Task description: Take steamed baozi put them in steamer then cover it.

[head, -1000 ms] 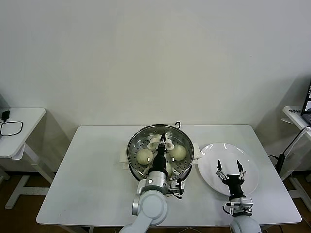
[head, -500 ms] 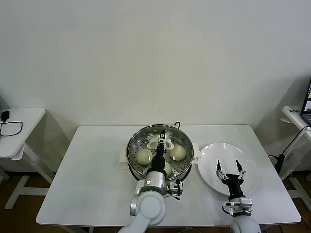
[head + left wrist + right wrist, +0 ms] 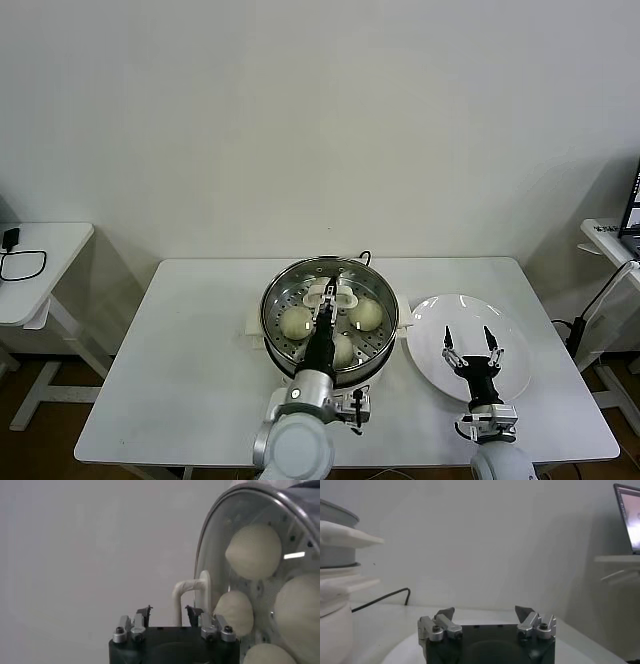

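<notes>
Since a second ago our left gripper (image 3: 327,292) withdraws slightly, fingers released around the lid handle (image 3: 192,591). Baozi (image 3: 296,321) sit in the steamer (image 3: 275,340); no labels readable. Right gripper (image 3: 472,345) spread over the plate (image 3: 440,318).

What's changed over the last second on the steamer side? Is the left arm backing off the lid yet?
Yes. The left gripper has drawn back toward the robot, its wrist lower in the head view than a second ago. Its fingers stand open either side of the lid's white handle, not clamped on it. The glass lid stays on the steamer over the baozi. The right gripper hangs open over the white plate, unmoved.
</notes>
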### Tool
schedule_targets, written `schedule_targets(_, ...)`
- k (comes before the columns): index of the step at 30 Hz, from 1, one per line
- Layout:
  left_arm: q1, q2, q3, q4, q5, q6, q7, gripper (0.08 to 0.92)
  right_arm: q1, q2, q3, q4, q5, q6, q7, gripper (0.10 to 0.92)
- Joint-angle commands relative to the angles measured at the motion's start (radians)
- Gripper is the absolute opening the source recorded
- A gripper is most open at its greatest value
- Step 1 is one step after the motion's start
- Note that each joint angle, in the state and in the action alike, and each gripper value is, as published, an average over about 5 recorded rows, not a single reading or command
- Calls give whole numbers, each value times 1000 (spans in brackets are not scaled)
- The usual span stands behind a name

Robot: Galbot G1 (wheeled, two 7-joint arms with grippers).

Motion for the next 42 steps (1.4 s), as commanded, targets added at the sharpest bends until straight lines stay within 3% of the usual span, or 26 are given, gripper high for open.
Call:
schedule_targets(1,118,78,-30,-222,-106,0,-7,660,-8,-6,-1,18,-5,-3,-5,823)
schedule_targets(6,172,136,-143,-349,-373,3,-82,786,-38,-30,-9,56,47,-35,-23,823)
schedule_targets(9,189,163,-245,-386,-664,-11,-221,817,-56,-40,-11,83,77,-69,-19,823)
schedule_targets(13,197,167,-422,-344,-1101,-109,-447,822,-79,-43,0,111,117,-102,-37,823)
schedule_targets(16,216,164,-533,-263,-1344,-253,-509,822,-91,-38,7,119,135,-69,-68,823)
schedule_targets(21,242,152,-656,-86,-1657,-503,-468,823,-98,-29,15,125,166,-47,-90,823)
schedule_targets(27,254,141,-715,82,-1796,-676,-370,823,-106,-15,24,130,165,-46,-91,823)
schedule_targets(42,306,161,-725,173,-1783,-764,-314,823,-143,2,51,145,151,-54,-90,823)
